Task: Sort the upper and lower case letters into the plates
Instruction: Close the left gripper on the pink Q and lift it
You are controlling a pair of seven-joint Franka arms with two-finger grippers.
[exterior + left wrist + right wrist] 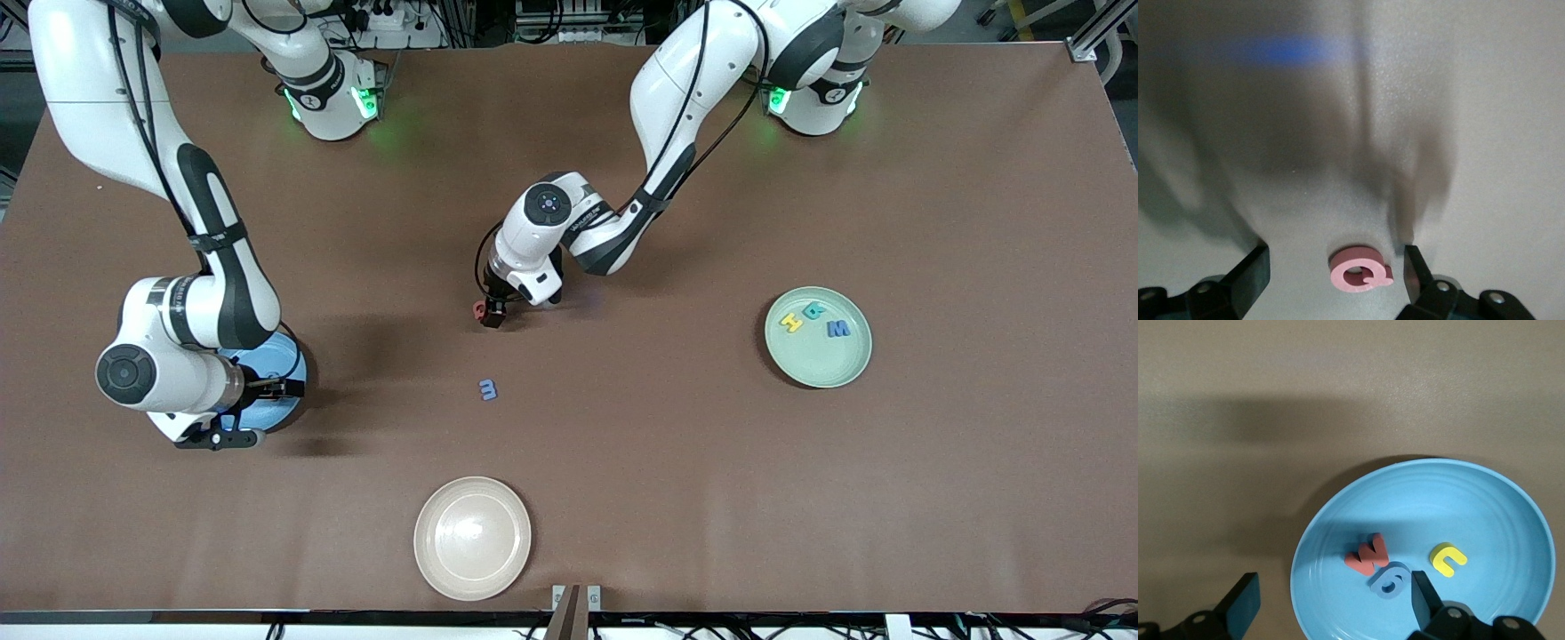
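**Red Q between the left arm's fingers, two plates part filled**

Brown matting covers the whole surface [933, 498], with both arm bases standing along its upper edge in the front view.

Near the middle, the left end effector [491, 313] is down at the surface, its fingers [1251, 273] spread either side of the red Q [1361, 269]. The letter lies flat between them with a gap on each side, so nothing is gripped.

A small blue m [488, 389] lies by itself on the matting, nearer the front camera than the Q.

Toward the left arm's end sits the mint green plate [822, 373], holding a yellow H [790, 322], a teal letter [813, 311] that I take for an R, though it is hard to read, and a blue M [838, 329].

Toward the right arm's end, the right end effector [267, 400] hovers over the blue plate [1498, 500] with fingers wide and empty. In that plate lie a red w [1367, 555], a blue g [1390, 580] and a yellow u [1447, 559].

Nearest the front camera sits a cream plate [427, 533].
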